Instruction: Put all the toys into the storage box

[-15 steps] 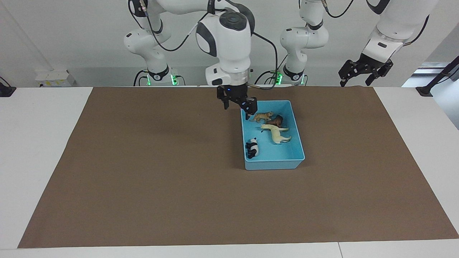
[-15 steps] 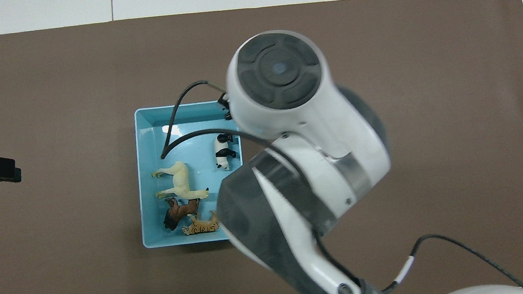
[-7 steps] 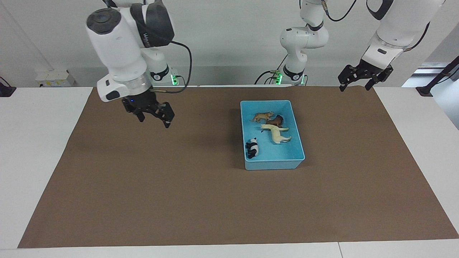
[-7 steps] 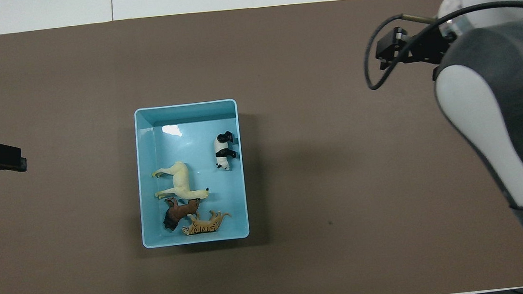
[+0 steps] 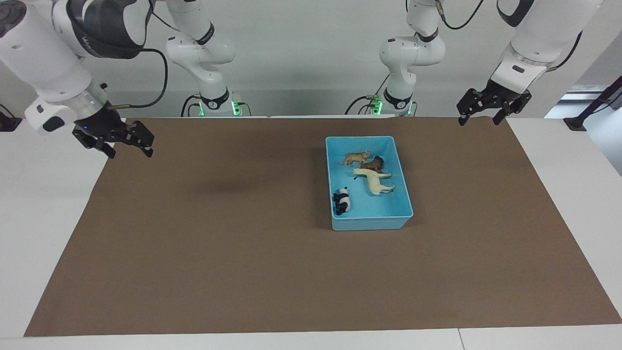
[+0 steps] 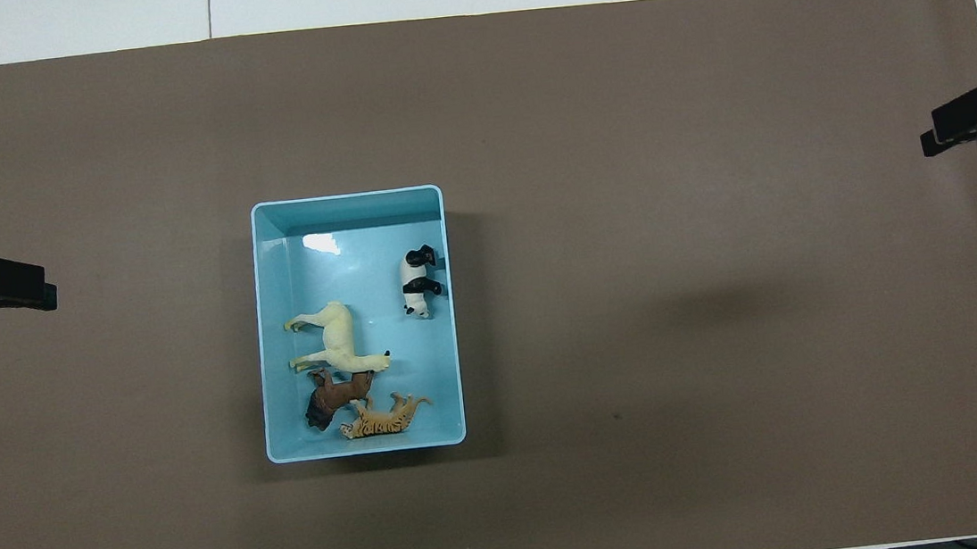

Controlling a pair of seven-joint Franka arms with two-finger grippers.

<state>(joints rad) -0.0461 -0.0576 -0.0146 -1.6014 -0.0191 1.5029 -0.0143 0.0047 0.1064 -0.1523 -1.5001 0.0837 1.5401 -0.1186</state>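
The storage box lies lengthwise away from the robots, holding four toys.

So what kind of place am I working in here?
Most likely a robotics lab bench: a white table covered by a brown paper mat, two arms mounted at its edge with the left gripper and right gripper raised, against a bare pale wall.

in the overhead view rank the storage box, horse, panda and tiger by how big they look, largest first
1. storage box, by far the largest
2. horse
3. tiger
4. panda
The tiger and panda look close in size, so their order is unsure.
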